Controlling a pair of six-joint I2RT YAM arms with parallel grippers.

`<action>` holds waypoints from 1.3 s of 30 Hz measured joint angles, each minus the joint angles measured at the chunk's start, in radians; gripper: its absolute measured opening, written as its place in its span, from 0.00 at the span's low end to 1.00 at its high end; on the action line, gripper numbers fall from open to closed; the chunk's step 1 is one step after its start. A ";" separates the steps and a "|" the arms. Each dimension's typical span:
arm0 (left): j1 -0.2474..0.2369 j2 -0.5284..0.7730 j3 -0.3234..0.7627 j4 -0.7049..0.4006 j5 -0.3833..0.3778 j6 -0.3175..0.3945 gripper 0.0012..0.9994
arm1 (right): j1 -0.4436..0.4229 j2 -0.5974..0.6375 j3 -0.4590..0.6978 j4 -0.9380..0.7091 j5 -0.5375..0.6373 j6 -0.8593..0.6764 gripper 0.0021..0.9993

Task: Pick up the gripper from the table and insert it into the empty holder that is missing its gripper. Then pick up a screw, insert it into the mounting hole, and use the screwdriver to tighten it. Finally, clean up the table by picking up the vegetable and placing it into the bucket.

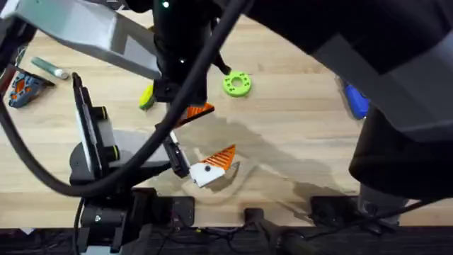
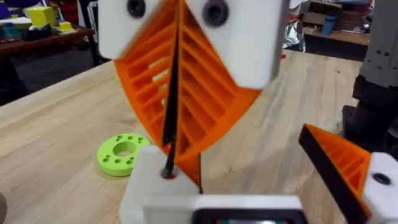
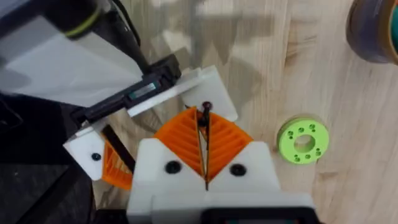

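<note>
My right gripper (image 3: 204, 112) (image 2: 169, 163) (image 1: 195, 113), white with orange ribbed pads, is shut on a small dark screw (image 3: 206, 107). The screw's tip sits at the hole of the white holder (image 2: 149, 180) (image 3: 211, 81) on my left gripper (image 1: 212, 166). That left gripper stands open, its one orange finger (image 2: 339, 165) (image 3: 115, 165) well apart from the holder. A sliver of orange beside the holder may be the gripper piece; I cannot tell. The yellow vegetable (image 1: 146, 97) lies at mid-left. At the right lies the blue screwdriver (image 1: 356, 99). Part of the bucket (image 3: 373, 28) shows, dark and round.
A green ring-shaped disc (image 1: 237, 83) (image 2: 122, 154) (image 3: 303, 140) lies on the wood just beyond the grippers. A grey-green marker pen (image 1: 49, 67) and an orange-and-dark piece (image 1: 21, 88) sit at the far left. Both arms hang large and dark over the table.
</note>
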 joint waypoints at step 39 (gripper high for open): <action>0.000 0.000 0.000 0.000 0.000 0.000 0.99 | 0.005 0.011 0.000 0.004 0.004 -0.001 0.00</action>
